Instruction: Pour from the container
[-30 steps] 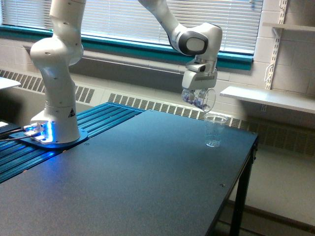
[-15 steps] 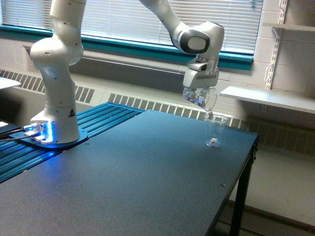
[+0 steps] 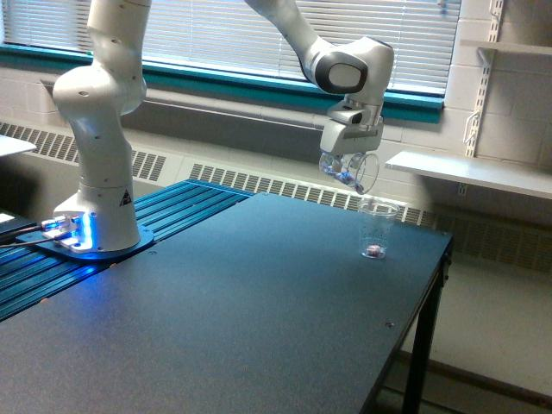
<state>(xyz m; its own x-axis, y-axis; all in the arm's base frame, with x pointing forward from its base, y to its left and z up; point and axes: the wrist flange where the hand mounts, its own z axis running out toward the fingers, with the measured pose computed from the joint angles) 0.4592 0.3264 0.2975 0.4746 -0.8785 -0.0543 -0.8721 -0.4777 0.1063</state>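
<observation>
Exterior view: from where I stand, the gripper has its jaws closed around the container, tipped over on its side with the mouth angled downward, just above the smaller cup. That cup stands upright on the dark table, something small at its bottom.

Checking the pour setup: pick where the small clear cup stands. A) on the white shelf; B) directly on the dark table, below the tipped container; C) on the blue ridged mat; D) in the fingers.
B: the small cup stands upright on the table, just under the tilted container.
</observation>
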